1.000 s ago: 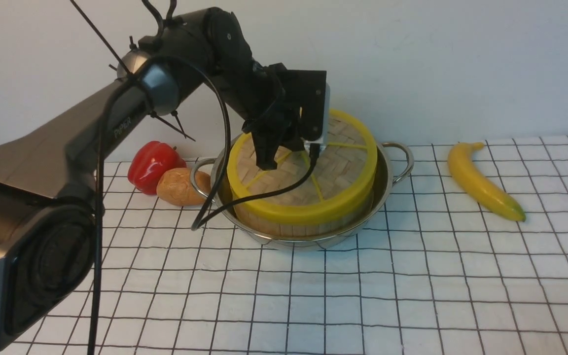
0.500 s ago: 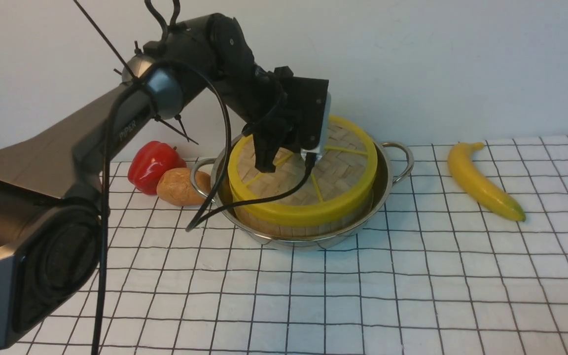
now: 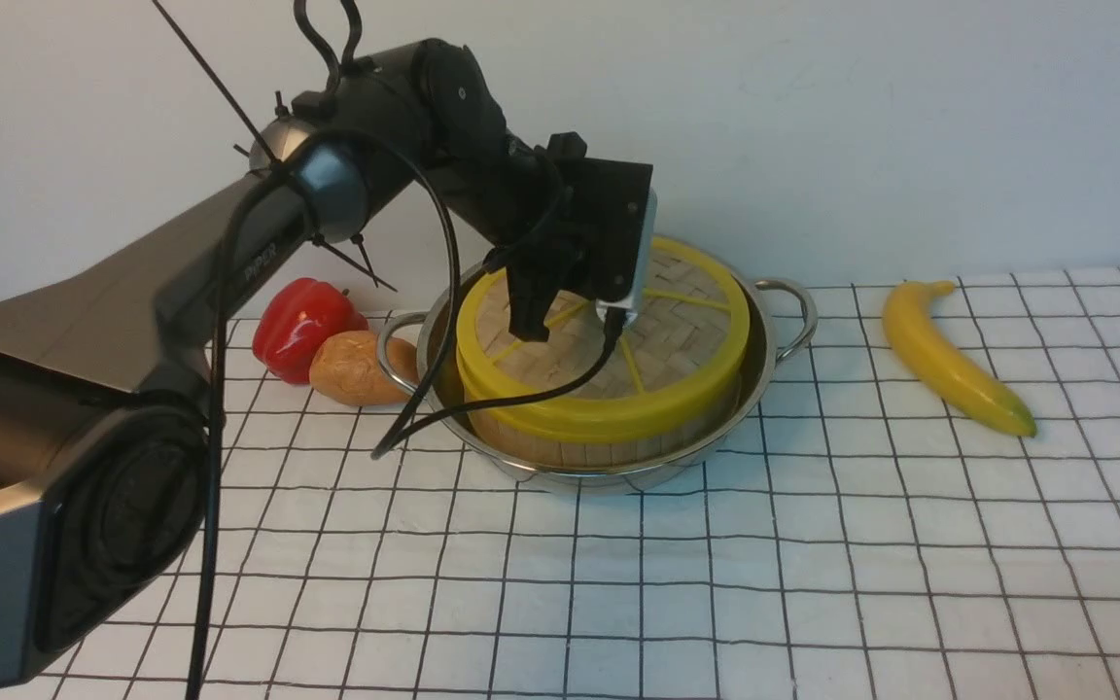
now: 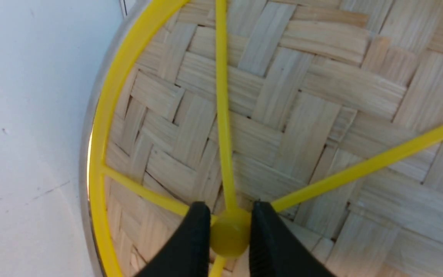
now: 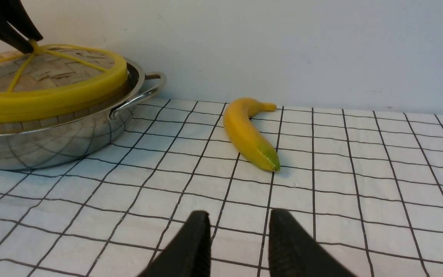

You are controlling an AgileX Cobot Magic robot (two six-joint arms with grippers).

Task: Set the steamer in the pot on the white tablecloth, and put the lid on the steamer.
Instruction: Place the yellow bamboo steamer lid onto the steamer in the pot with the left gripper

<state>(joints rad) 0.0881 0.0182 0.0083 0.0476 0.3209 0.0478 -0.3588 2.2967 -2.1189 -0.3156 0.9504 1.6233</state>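
While the lid is pinched at its hub, the scene is laid out as follows.

Lid (image 3: 618,335): it is seated on the steamer, slightly tilted in the front view, its far edge higher; woven bamboo, thick yellow rim and thin yellow spokes are seen.
Hub of the lid (image 4: 230,235): it is shown in the left and right wrist views, as a yellow knob where the spokes meet.
Left gripper (image 4: 229,234): its two black fingers are closed onto the hub, one on each side; in the front view this contact is hidden behind the wrist housing.
Steamer (image 3: 560,442): it is set inside the pot; only its slatted side wall is seen below the lid rim. Its contents cannot be seen in any view.
Pot (image 3: 764,360): it rests on the white tablecloth near the back wall; two loop handles are seen from the front, one from the right wrist view.
White tablecloth (image 3: 813,583): it is covered with a black grid.
Right gripper (image 5: 238,238): it is seen only in its own wrist view; its fingers are held apart, low over the cloth, with nothing between them.
Banana (image 3: 949,355): it is laid on the cloth to the right of the pot, well apart from it.
Red pepper (image 3: 299,323): it is seen from the front only, left of the pot.
Potato (image 3: 356,367): it is placed just beside the pepper, close to the pot's left handle.
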